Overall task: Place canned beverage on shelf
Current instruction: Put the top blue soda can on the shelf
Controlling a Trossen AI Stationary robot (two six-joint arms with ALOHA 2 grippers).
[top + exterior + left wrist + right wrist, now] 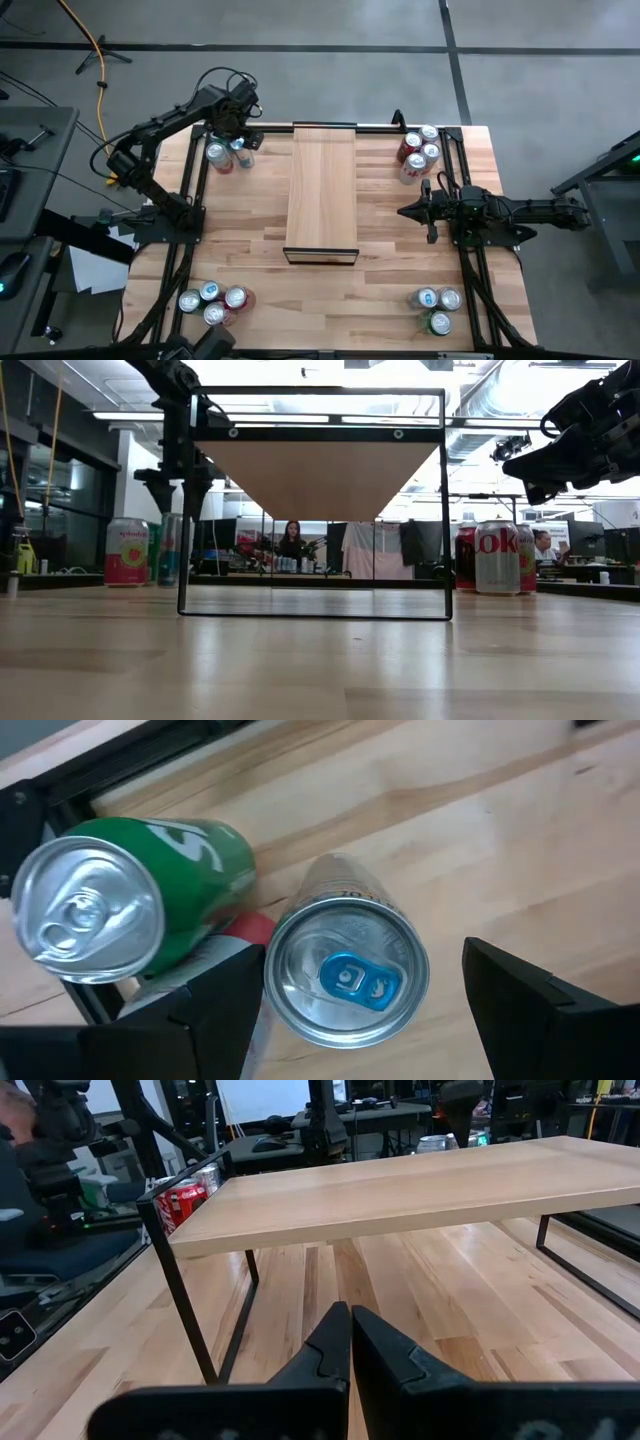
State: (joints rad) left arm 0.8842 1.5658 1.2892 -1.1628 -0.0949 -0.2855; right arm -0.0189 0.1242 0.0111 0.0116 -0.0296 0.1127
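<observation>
The left pincer (238, 143) hangs over the far left corner of the tabletop (400, 260), its fingers (215, 1010) spread wide on either side of a silver can with a blue tab (345, 970). The can stands upright between them, and the left wrist view shows a gap on the right side, so nothing is gripped. Just beside that can, on the outer side of the pincer, stands a green can (110, 900), with a bit of a red can (250, 928) showing low between the two.

Farther out from the left pincer, toward the middle of the tabletop, the shelf (322, 185) runs lengthwise: a pale wooden panel on a thin dark frame (313, 505), with no can on it.

Beyond the shelf, the right pincer (428, 210) is pressed shut on nothing and points toward the shelf's long edge, apart from it. Near it, at the far right corner, stands a cluster of red and silver cans (418, 152). Well apart from both pincers, two more groups of cans sit at the near left corner (212, 303) and the near right corner (436, 305).
</observation>
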